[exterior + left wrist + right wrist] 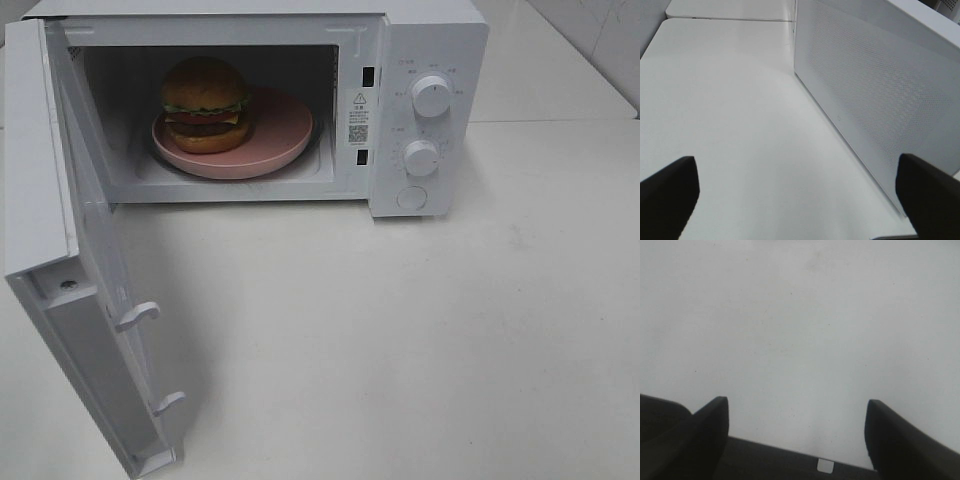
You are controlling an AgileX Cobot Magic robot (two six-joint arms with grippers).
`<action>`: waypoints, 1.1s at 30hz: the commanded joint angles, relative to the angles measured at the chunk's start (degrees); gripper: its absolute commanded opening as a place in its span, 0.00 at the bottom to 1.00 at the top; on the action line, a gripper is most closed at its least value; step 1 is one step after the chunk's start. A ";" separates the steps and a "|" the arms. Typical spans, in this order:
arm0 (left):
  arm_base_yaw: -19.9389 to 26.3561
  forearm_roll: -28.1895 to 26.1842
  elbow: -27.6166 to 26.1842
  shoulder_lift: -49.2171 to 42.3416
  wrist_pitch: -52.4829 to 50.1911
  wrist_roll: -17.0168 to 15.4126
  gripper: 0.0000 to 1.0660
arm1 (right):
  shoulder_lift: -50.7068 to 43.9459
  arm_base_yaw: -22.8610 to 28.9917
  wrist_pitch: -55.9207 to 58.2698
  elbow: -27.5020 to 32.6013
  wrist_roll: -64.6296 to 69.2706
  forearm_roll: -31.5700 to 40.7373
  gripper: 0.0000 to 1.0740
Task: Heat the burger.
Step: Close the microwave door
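The burger (206, 103), with a brown domed bun and green lettuce, sits on a pink plate (280, 140) inside the white microwave (420, 40). The microwave door (90, 260) stands wide open toward the front left. Neither gripper shows in the exterior high view. In the left wrist view my left gripper (800, 190) is open and empty over the white table, beside the outer face of the microwave door (880, 100). In the right wrist view my right gripper (795, 432) is open and empty over bare white table.
Two white knobs (431, 96) (421, 158) and a round button (411, 198) are on the microwave's right panel. The white table (420, 340) stretches in front of the microwave. The open door juts out over the table's front left.
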 commanded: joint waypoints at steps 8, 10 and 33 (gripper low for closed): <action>-0.06 -0.06 0.11 -0.74 -0.74 -0.06 0.94 | -10.66 -5.27 -0.06 0.11 0.00 0.97 0.70; -0.06 -0.06 0.11 -0.74 -0.74 -0.06 0.94 | -12.61 -5.84 -0.52 0.11 0.00 0.97 0.70; -0.06 -0.06 0.11 -0.74 -0.74 -0.11 0.94 | -15.70 -5.96 -5.90 2.41 1.32 1.03 0.70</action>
